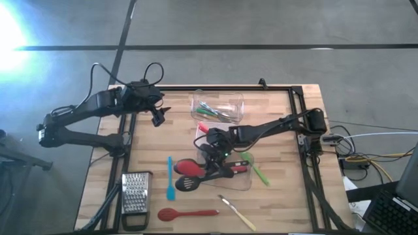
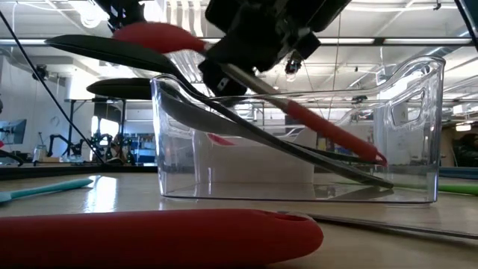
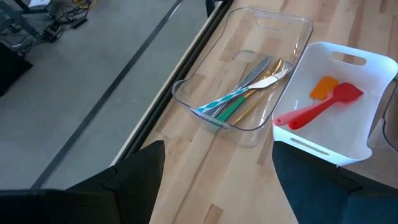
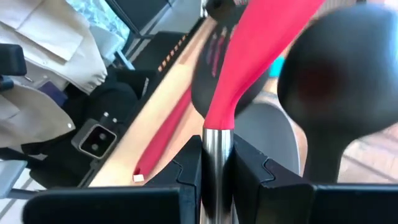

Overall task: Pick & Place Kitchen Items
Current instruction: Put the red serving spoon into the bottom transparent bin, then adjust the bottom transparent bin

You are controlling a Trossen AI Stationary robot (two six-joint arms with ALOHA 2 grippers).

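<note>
Clamped tight, my right gripper [image 4: 214, 168] holds the red spoon with a steel handle [image 4: 249, 56] over the clear rectangular plastic tub [image 2: 418, 142]; my left gripper [image 3: 214, 180] hangs open.

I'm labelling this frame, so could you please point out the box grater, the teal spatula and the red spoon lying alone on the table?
box grater [image 1: 136, 191], high view, perforated steel face.
teal spatula [image 1: 170, 177], high view, mid-handle.
red spoon [image 1: 171, 214], high view, bowl.
</note>
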